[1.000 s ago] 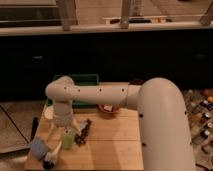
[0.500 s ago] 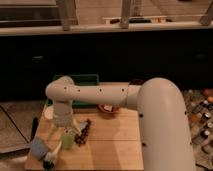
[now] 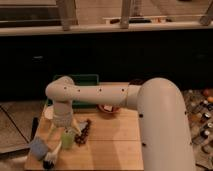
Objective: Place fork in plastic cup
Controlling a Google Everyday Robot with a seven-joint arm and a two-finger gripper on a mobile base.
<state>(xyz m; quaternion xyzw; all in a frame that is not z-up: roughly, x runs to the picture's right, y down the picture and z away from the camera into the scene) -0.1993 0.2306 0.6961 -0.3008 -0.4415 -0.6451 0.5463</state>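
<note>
Fork (image 3: 37, 146), slim pale grey-blue utensil, lying on wooden table (image 3: 115, 145), down-left of two-finger gripper (image 3: 69, 125); long axis unclear. Jaws spread wide, empty, poised just above small yellow-green plastic cup (image 3: 67, 138).

Wooden tabletop (image 3: 117, 147) with kitchen clutter, in front of a dark counter front (image 3: 130, 55).

A green bin (image 3: 86, 79) sits at the table's far left edge, with a white round tub (image 3: 48, 113) just below it in the frame, partly hidden. An orange-red bowl (image 3: 107, 108) lies near the centre. A dark brown beaded object (image 3: 83, 133) stretches down the boards at lower left. A blue-grey block (image 3: 37, 146) and a white-handled, black-bristled brush (image 3: 49, 160) lie in the lower left corner. Small, blurry items (image 3: 202, 117) crowd the right edge.
</note>
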